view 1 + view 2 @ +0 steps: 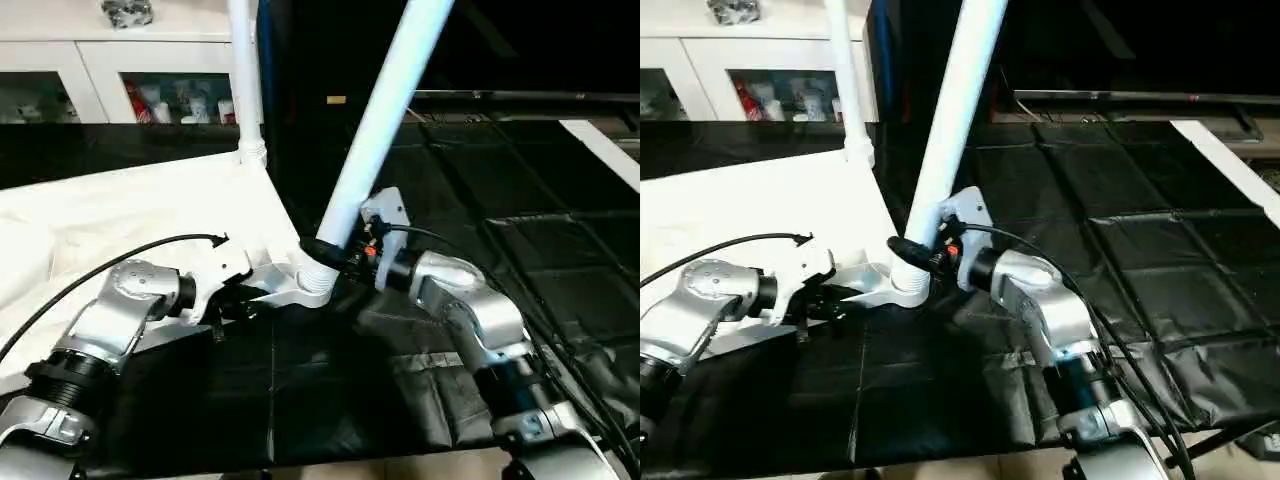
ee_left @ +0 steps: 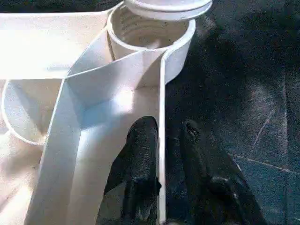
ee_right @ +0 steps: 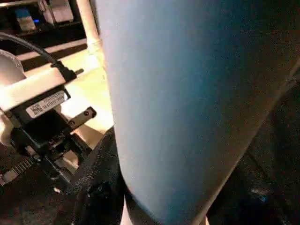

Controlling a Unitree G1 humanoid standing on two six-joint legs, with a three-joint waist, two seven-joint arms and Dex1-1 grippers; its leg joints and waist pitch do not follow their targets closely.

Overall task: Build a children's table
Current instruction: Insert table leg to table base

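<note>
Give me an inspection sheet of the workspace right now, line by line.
Surface: black quilted mat.
Job's things: white table top lies underside up; one leg stands upright in the far corner socket; a second leg leans tilted at the near corner socket.
Clutter: nothing seen.
Hands: left hand pinches the top's edge wall; right hand grips the tilted leg's base.
Cables: black cables run along both forearms.
Surroundings: white cabinet with glass doors behind.
</note>
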